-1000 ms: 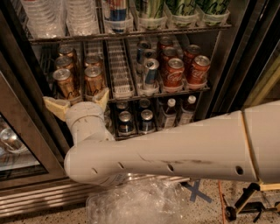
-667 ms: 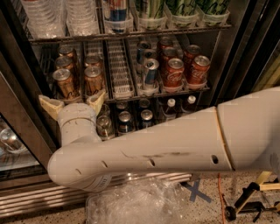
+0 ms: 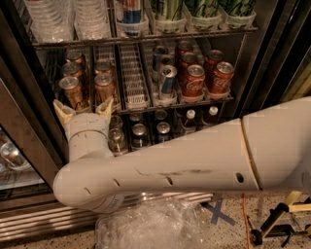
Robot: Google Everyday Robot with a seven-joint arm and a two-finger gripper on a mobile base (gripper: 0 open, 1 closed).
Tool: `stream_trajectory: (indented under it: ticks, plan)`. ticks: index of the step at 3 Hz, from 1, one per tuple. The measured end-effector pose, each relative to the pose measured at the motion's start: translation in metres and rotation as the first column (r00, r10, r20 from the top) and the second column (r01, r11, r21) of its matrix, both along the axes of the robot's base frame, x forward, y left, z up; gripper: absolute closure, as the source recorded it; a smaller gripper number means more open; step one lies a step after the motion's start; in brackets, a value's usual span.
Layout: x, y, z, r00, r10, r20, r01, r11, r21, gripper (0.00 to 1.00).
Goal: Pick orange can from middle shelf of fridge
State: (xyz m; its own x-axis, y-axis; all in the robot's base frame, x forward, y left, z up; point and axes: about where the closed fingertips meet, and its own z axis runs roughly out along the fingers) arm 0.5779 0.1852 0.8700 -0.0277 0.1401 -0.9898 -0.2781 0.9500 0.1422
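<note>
The fridge [image 3: 252, 63] stands open before me. Its middle shelf [image 3: 133, 97] is a wire rack with lanes. Several orange cans stand at its left; the front two are an orange can [image 3: 74, 92] and one beside it [image 3: 104, 87]. Blue-and-silver cans [image 3: 166, 80] and red Coca-Cola cans [image 3: 194, 80] fill the right lanes. My gripper [image 3: 83, 110] is open just below and in front of the two front orange cans, its two pale fingertips [image 3: 62, 111] pointing up at the shelf's front edge. It holds nothing.
Stacks of clear cups and tall green cans [image 3: 201, 9] fill the rack above. Small silver cans and bottles [image 3: 163, 129] fill the rack below. A glass door [image 3: 19, 146] hangs at the left. Crumpled clear plastic [image 3: 155, 226] lies on the floor. My white arm [image 3: 194, 163] crosses the foreground.
My arm has swung left and forward, and the gripper has shifted a little towards the front orange cans. The cans have not moved.
</note>
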Motion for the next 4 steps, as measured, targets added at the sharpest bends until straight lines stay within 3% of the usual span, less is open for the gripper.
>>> stream_trajectory:
  ticks: [1, 2, 4]
  plan:
    - [0.001, 0.002, -0.005, 1.0, -0.003, -0.008, 0.003, 1.0, 0.003, 0.42]
    - [0.012, 0.005, -0.022, 0.9994, -0.008, -0.033, 0.007, 1.0, -0.013, 0.4]
    - [0.028, 0.027, -0.045, 0.997, 0.047, -0.061, -0.05, 0.997, -0.052, 0.23]
